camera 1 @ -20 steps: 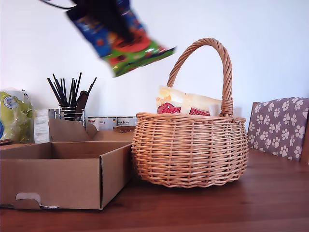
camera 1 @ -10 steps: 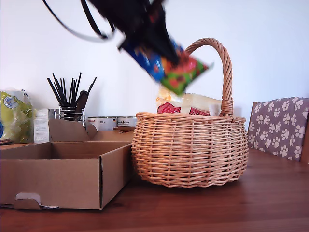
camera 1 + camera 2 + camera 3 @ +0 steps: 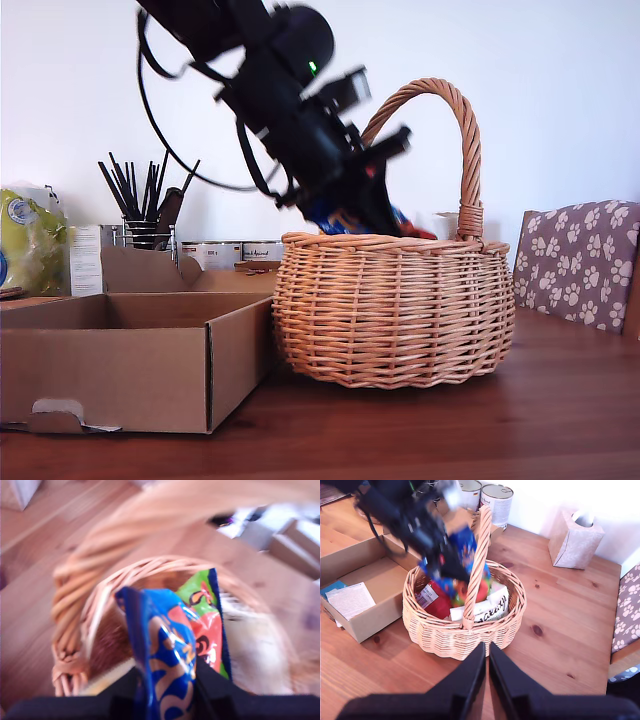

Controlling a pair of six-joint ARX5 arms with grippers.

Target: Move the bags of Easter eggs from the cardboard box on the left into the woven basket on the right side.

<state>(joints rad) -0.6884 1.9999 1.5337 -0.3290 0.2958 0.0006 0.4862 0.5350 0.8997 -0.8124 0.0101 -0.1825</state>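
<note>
Knotty wooden table (image 3: 560,615), white wall (image 3: 560,100).

Dark lettering on the white packet in the basket.

A plain white wall (image 3: 560,90) stood behind the reddish-brown wooden table (image 3: 480,430). At the exterior view's right, a chair cushion (image 3: 580,262) showed white paw prints on grey fabric.

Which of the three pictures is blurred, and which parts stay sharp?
Exterior view: the moving arm is smeared, while the woven basket and cardboard box are sharp. First wrist view: nearly all is soft, the handle most; the dark blue bag is readable. Second wrist view: only the arm is blurred.
</note>
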